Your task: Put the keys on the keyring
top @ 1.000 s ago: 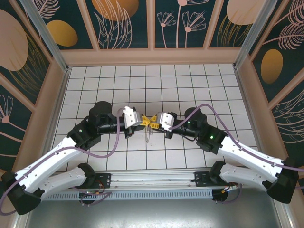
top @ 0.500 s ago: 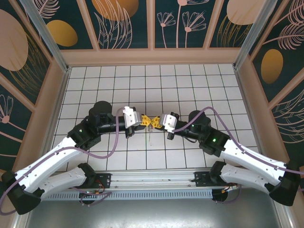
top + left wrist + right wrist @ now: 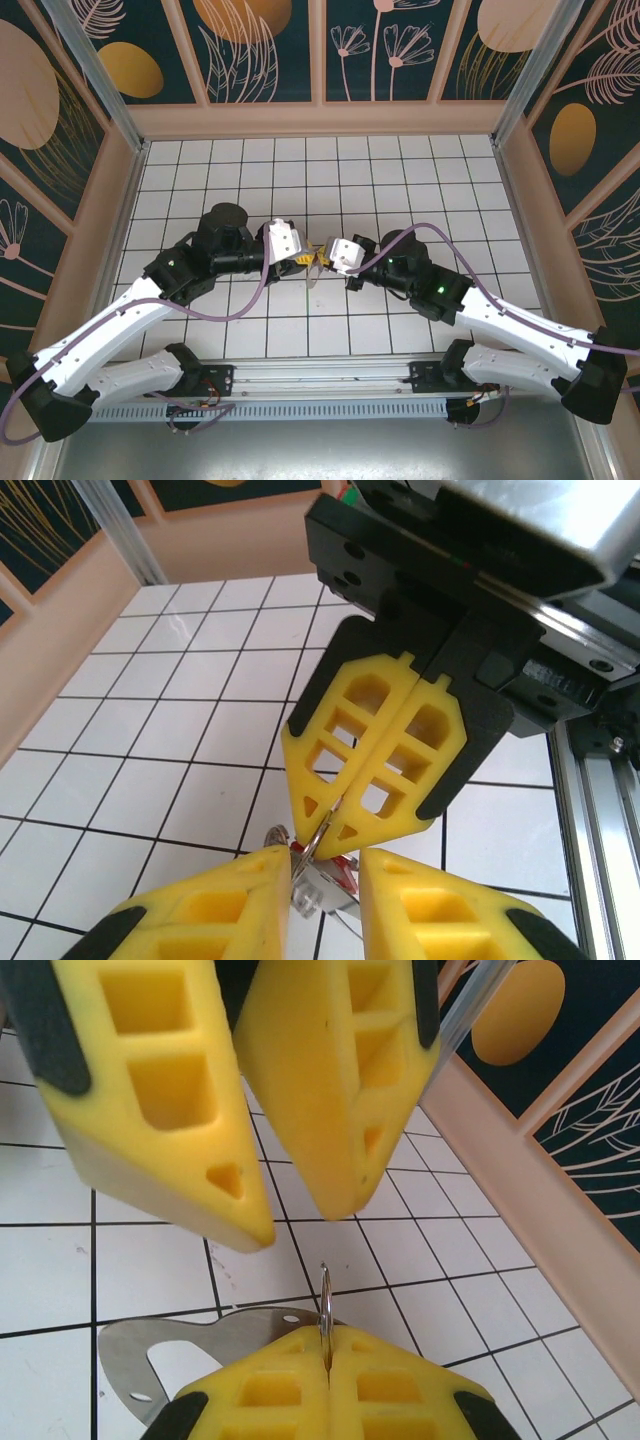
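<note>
Threading unfinished: right gripper (image 3: 327, 1342) clamps the keyring (image 3: 324, 1295); left gripper (image 3: 323, 860) flanks the keys (image 3: 320, 892), grip indeterminate.

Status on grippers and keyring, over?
Right gripper shut on keyring. Left gripper jaws apart, tip to tip with it. Red-headed key just past left fingertips. Nothing in the way.

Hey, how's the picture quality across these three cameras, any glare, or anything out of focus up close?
Top external: evenly lit, sharp, only faint shadows under the arms. Left wrist: glare whitens the pale housing above the right gripper's fingers; the left gripper's fingers at the bottom edge look slightly soft. Right wrist: those left fingers loom large and soft-edged, the thin keyring edge is crisp.
</note>
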Motion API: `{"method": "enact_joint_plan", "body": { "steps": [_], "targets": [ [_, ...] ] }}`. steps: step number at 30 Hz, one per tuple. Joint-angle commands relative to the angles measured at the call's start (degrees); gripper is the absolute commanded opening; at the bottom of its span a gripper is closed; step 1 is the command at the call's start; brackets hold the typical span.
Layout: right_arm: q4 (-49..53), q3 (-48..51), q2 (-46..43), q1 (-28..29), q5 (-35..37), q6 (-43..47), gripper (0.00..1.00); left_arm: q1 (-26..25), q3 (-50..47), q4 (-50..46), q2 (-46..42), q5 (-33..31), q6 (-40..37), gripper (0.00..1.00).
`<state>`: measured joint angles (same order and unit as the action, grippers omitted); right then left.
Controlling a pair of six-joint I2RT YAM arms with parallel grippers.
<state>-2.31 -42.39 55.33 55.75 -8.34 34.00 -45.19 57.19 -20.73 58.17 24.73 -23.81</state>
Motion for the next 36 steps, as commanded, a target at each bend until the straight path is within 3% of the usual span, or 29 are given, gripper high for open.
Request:
{"method": "enact_joint_plan", "body": {
  "steps": [1,6,10,18,21,25,31,36],
  "targets": [
    [-0.89,-2.20,0.12,0.72,0.57,0.15,0.00,-0.30,1.94,-2.27,1.20,-0.21,-1.50,0.24],
    [-1.10,-2.28,0.48,0.77,-0.77,0.03,0.00,-0.62,2.66,-2.91,3.15,-0.14,-1.97,0.24],
    [-1.32,-1.91,0.61,0.86,-1.33,-0.25,0.00,-0.77,3.01,-2.89,3.88,0.15,-2.36,0.12],
    [-2.14,-0.70,-0.17,0.86,-1.74,-0.14,0.00,-0.91,3.02,-2.92,5.30,0.57,-2.47,0.10],
    [-2.00,-0.76,-0.33,0.81,-1.77,-0.13,0.00,-1.25,2.76,-2.43,5.38,0.67,-2.75,0.00],
    [-2.20,-0.81,-1.09,0.87,-1.26,-1.31,0.00,-1.74,2.33,-1.46,4.26,2.00,-2.61,0.00],
    [-4.09,0.96,-2.57,0.68,-1.84,-4.49,0.23,-1.74,-0.90,5.35,-0.79,5.79,-0.06,0.00],
    [-5.77,2.61,-4.17,0.69,-3.02,-6.27,0.23,-1.71,-2.17,9.59,-1.64,10.25,1.90,0.00]
  ]
}}
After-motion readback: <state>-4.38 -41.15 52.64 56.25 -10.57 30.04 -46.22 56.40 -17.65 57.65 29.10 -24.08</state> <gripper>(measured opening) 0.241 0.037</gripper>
